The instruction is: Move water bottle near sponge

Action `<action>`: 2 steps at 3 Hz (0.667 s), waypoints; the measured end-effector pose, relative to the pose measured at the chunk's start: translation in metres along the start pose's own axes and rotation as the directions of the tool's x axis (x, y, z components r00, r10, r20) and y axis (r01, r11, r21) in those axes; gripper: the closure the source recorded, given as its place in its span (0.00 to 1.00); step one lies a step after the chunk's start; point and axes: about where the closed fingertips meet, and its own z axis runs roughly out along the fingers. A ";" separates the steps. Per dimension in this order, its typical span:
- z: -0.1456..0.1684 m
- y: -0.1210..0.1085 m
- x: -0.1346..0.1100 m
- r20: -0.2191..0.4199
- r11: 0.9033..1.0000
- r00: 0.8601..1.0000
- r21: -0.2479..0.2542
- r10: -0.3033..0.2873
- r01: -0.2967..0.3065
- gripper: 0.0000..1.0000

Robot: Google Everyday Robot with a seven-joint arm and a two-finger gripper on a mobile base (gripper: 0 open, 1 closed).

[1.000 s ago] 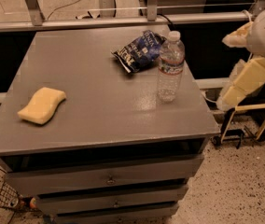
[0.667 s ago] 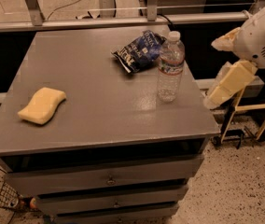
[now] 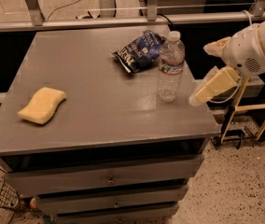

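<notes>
grey cabinet (image 3: pixel 100 106) with drawers (image 3: pixel 109 175), speckled floor (image 3: pixel 244 190), metal rail (image 3: pixel 100 22) behind, dim light.

Plain matte grey on the surface (image 3: pixel 100 111), and the same grey on the drawers (image 3: pixel 109 178) below. The sponge (image 3: pixel 42 105) is pale yellow. The water bottle (image 3: pixel 170 66) is clear, with a white cap and a red-and-white label band. The snack bag (image 3: pixel 139 50) is dark blue with white print. Off the surface's right edge sits the claw (image 3: pixel 201 73), its cream-yellow fingers spread, on a white arm (image 3: pixel 258 45). The floor (image 3: pixel 244 185) is speckled beige.
</notes>
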 end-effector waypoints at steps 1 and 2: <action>0.013 -0.012 -0.005 0.083 0.999 0.996 0.027 0.018 -0.020 0.00; 0.031 -0.019 -0.020 0.178 0.999 0.984 0.027 0.022 -0.027 0.00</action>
